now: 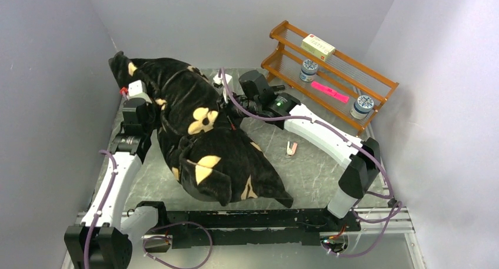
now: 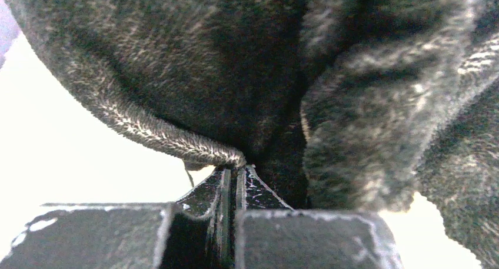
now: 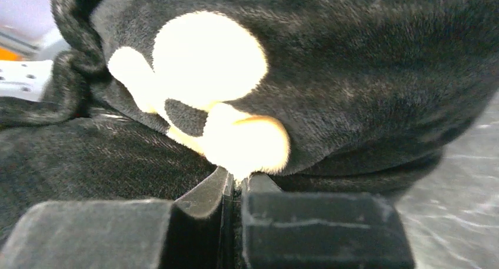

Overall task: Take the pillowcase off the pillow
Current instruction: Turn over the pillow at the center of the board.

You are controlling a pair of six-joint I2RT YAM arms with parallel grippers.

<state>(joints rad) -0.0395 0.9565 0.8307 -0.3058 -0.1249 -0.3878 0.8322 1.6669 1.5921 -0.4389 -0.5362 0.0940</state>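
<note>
Tension: with left gripper (image 2: pixel 235 176) and right gripper (image 3: pixel 236 183) each pinched shut on pillowcase (image 1: pixel 206 136), pull apart steadily, without jerking.

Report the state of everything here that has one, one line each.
pillowcase: on, stuffed, cinched at its middle.
left gripper: shut on the pillowcase's edge.
right gripper: shut on the pillowcase, at a tan flower.
rack: upright, holding jars and a box.
</note>
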